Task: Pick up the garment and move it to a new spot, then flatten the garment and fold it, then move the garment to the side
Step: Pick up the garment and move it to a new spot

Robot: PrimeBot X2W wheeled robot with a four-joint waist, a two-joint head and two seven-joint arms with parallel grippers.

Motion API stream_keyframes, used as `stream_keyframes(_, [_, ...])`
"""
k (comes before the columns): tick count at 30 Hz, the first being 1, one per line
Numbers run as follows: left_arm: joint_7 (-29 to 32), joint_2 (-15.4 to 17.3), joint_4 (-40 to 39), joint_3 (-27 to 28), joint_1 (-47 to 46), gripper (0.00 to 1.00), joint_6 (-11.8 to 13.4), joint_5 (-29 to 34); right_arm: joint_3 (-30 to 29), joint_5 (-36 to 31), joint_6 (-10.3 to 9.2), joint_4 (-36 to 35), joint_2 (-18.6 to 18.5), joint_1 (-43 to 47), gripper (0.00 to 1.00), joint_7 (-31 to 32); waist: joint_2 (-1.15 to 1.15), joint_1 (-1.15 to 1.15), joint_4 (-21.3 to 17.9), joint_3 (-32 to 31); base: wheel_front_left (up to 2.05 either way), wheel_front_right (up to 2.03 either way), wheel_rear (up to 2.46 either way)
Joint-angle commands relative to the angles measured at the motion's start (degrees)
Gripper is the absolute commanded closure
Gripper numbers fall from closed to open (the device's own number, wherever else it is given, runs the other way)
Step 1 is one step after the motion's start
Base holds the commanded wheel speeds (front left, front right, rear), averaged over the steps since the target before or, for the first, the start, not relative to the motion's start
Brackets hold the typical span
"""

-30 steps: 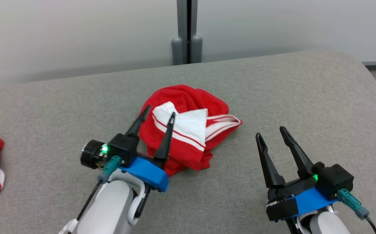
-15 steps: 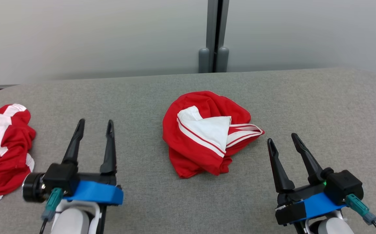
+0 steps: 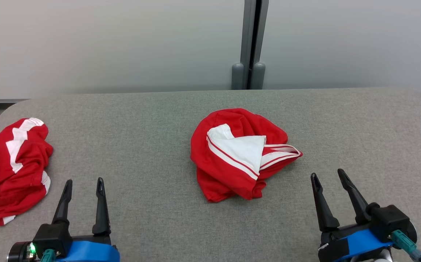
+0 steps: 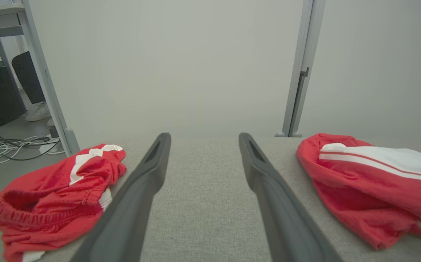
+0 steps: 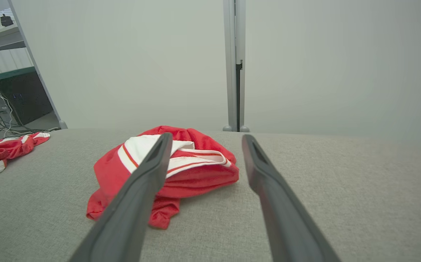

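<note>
- Two red-and-white pieces of clothing are counted on the grey bench (image 3: 141,120).
- The crumpled garment (image 3: 239,156) is laid at the bench's middle, between the two end effectors and touched by neither.
- The second garment (image 3: 10,171) is bunched at the bench's left edge.
- The left end effector (image 3: 84,180) is held wide apart, with nothing gripped between its two fingers.
- The right end effector (image 3: 326,173) is likewise spread wide and empty, near the crumpled garment.

Garment (image 3: 232,174): red, white panel, thin red-and-white stripes.
Second garment (image 3: 10,174): red, white patches.
Bench (image 3: 152,145): grey, woven fleck.
Left pincer (image 3: 84,180): black and blue.
Right pincer (image 3: 326,172): black and blue.
Wall (image 3: 104,43): pale grey.
</note>
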Motion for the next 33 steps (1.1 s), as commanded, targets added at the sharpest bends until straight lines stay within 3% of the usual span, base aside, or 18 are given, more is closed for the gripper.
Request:
stream_keyframes(1, [-0.2, -0.3, 0.5, 0.5, 0.9, 0.0, -0.4, 0.5, -0.6, -0.4, 0.03, 0.9, -0.1, 1.1, 0.0, -0.2, 0.0, 0.0, 0.1, -0.2, 0.0, 0.0, 0.0])
stream_keyframes(14, [-0.2, -1.5, 2.6, 1.3, 1.5, 0.0, -1.7, 2.5, -1.5, -0.4, 0.03, 6.4, -0.1, 1.7, 0.0, -0.2, 0.0, 0.0, 0.1, -1.2, 0.0, 0.0, 0.0])
stream_keyframes(33, [-0.2, -2.2, 3.5, 2.0, 0.7, 0.0, -2.9, 4.0, -1.5, -0.1, 0.03, 7.9, -0.1, 1.1, 0.0, -0.2, 0.0, 0.0, 0.1, -1.7, 0.0, 0.0, 0.0])
